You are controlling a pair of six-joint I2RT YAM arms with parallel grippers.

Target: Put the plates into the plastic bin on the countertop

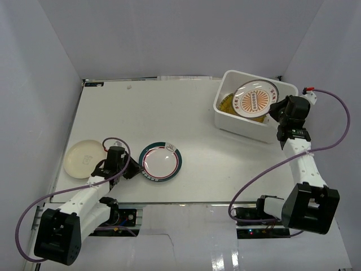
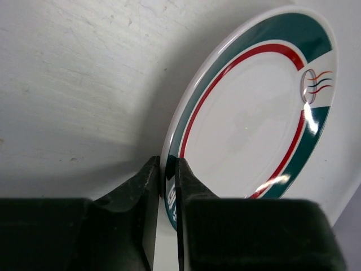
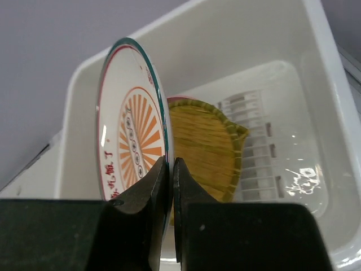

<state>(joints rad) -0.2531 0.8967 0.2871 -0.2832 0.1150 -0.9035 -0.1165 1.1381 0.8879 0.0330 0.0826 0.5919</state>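
My right gripper point(image 1: 277, 108) is shut on the rim of the orange-brown striped plate point(image 1: 255, 99) and holds it tilted over the white plastic bin point(image 1: 243, 127); in the right wrist view the gripper point(image 3: 171, 169) pinches the plate point(image 3: 131, 141) above a yellow woven-look plate point(image 3: 206, 147) lying in the bin point(image 3: 79, 113). My left gripper point(image 1: 134, 171) is shut on the left rim of the white plate with green-red rim point(image 1: 161, 162) on the countertop point(image 1: 169, 113); the left wrist view shows the gripper point(image 2: 168, 169) clamping that plate point(image 2: 254, 118). A cream plate point(image 1: 83, 157) lies at the left edge.
The countertop's metal-framed near edge point(image 1: 169, 202) runs just in front of both plates on the left. Grey walls close the back and sides. Purple cables point(image 1: 333, 130) loop beside each arm.
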